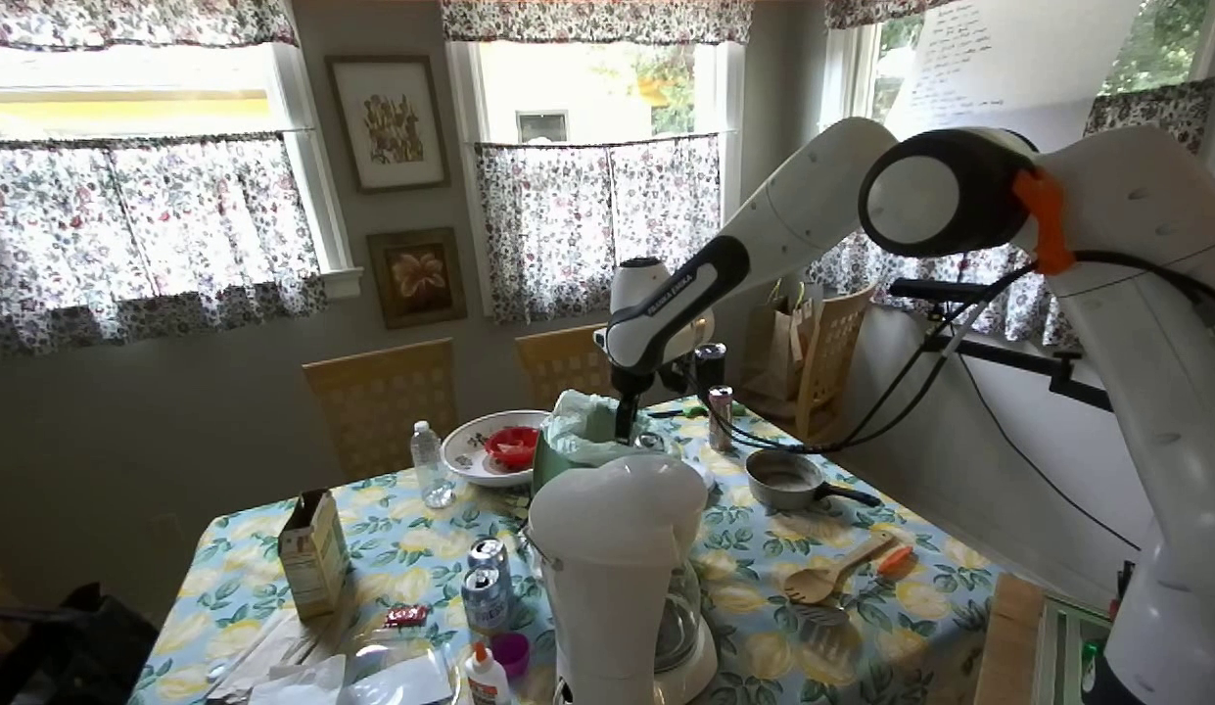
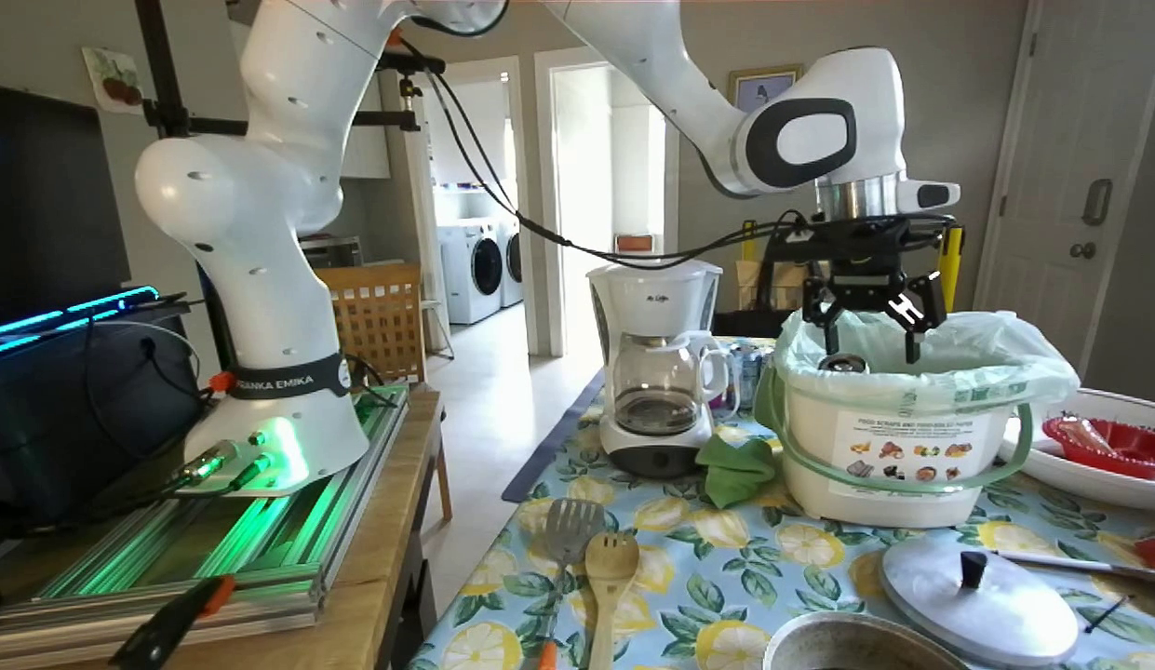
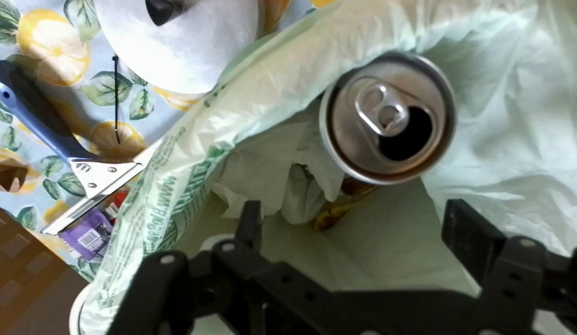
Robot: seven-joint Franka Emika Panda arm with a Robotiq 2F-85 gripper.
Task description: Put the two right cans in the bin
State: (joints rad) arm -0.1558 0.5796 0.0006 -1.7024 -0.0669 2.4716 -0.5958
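The bin [image 2: 875,447] is a white bucket with a pale green liner; its liner [image 1: 578,421] also shows in an exterior view. An opened can [image 3: 388,116] stands inside near the rim, top facing up; its top shows in both exterior views [image 2: 844,363] [image 1: 650,443]. My gripper [image 2: 871,342] is open and empty, fingertips inside the bin mouth; in the wrist view [image 3: 353,216] the can lies beyond the fingers, apart from them. A pinkish can [image 1: 721,418] and a dark can [image 1: 710,367] stand right of the bin in an exterior view, partly behind cables and arm.
A coffee maker [image 2: 656,363] stands beside the bin. Two silver-blue cans [image 1: 487,597] stand near it. A bowl [image 1: 470,450] holding a red bowl [image 1: 512,446], a bottle [image 1: 431,465], a pot [image 1: 783,480], a lid [image 2: 977,596] and a squeegee [image 3: 79,153] are also there.
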